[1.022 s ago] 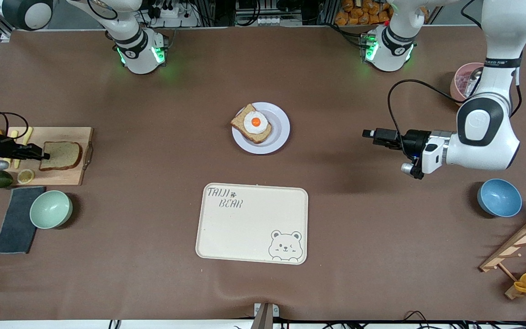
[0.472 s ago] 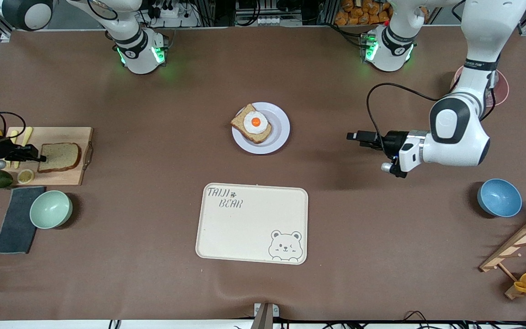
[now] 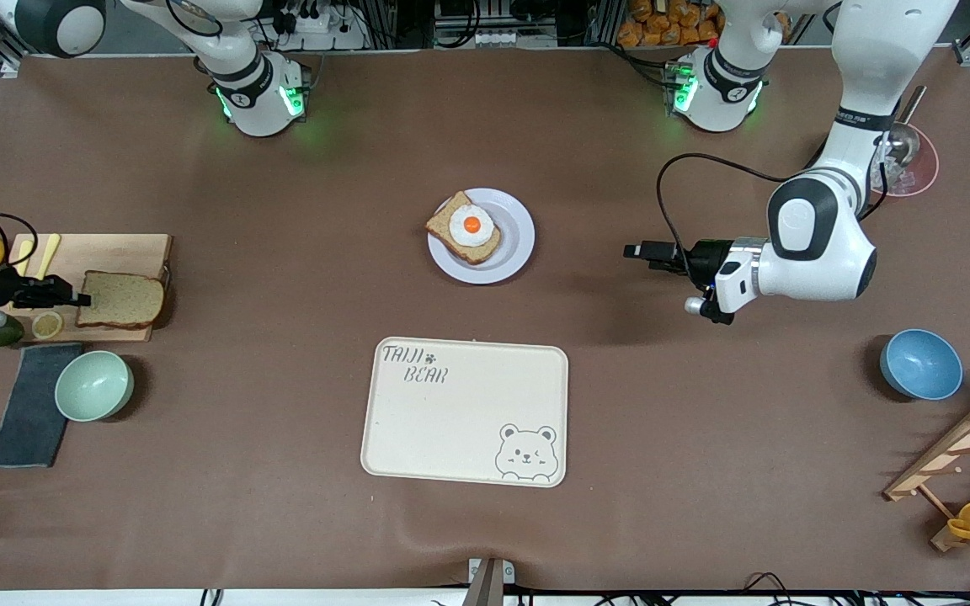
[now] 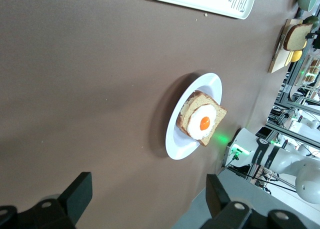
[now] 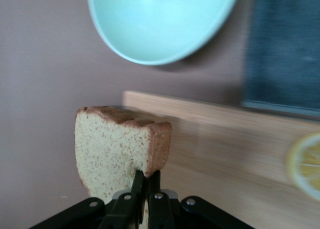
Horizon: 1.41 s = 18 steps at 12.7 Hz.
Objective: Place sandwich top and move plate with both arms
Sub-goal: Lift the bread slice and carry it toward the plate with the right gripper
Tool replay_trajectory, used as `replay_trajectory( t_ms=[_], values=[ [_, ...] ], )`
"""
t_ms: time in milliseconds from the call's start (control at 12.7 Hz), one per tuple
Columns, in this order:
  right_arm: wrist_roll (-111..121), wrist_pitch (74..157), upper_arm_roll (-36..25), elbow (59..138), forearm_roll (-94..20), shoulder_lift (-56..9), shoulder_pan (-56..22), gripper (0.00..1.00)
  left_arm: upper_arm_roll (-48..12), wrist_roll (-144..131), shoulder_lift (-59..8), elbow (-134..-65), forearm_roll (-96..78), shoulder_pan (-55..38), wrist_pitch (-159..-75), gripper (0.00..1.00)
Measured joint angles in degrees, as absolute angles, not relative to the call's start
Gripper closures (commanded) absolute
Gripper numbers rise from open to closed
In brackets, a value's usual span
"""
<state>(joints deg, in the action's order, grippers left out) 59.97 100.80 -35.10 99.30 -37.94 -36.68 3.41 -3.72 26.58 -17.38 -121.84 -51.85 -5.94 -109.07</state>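
Brown mat (image 3: 283, 505) spread over whole tabletop. Metal framing, cables, power strip (image 3: 317, 21) seen along robot-base edge. Orange packets (image 3: 670, 21) stacked there.

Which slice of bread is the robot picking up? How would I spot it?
Find the wooden cutting board at the right arm's end of the table. The bread slice is over it, pinched at its edge by the right gripper. Unlike the slice on the plate, it has no fried egg.

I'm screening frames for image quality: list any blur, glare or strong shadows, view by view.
Front view: sharp, even light, green glow at both bases. Left wrist view: plate sharp with a dark shadow beside it; left gripper in silhouette. Right wrist view: towel and lemon slice blurred; sandwich top sharper.
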Motion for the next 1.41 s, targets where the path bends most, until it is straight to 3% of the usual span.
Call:
replay_trajectory(
  t_ms=[314,786,1179,1415],
  values=[
    [38.08,95.11,-25.01,96.51,-34.6,-33.72,2.42,1.0,-3.71,26.58,-17.38,-121.89,-51.85,-5.94,-109.35,0.0],
    [11.05,95.81,-6.15,96.55,-31.64,-28.78,1.24,1.0,-3.71,26.58,-17.39,-121.95,-51.85,-5.95,-109.44,0.0],
    [2.46,104.83,11.19,97.52,-28.54,-26.37,0.62,1.0,-3.71,26.58,-17.42,-121.99,-51.85,-5.94,-109.48,0.0],
    [2.1,116.15,20.24,103.96,-28.06,-25.51,0.45,1.0,-3.71,26.58,-17.43,-122.02,-51.85,-5.97,-109.5,0.0]
  ],
)
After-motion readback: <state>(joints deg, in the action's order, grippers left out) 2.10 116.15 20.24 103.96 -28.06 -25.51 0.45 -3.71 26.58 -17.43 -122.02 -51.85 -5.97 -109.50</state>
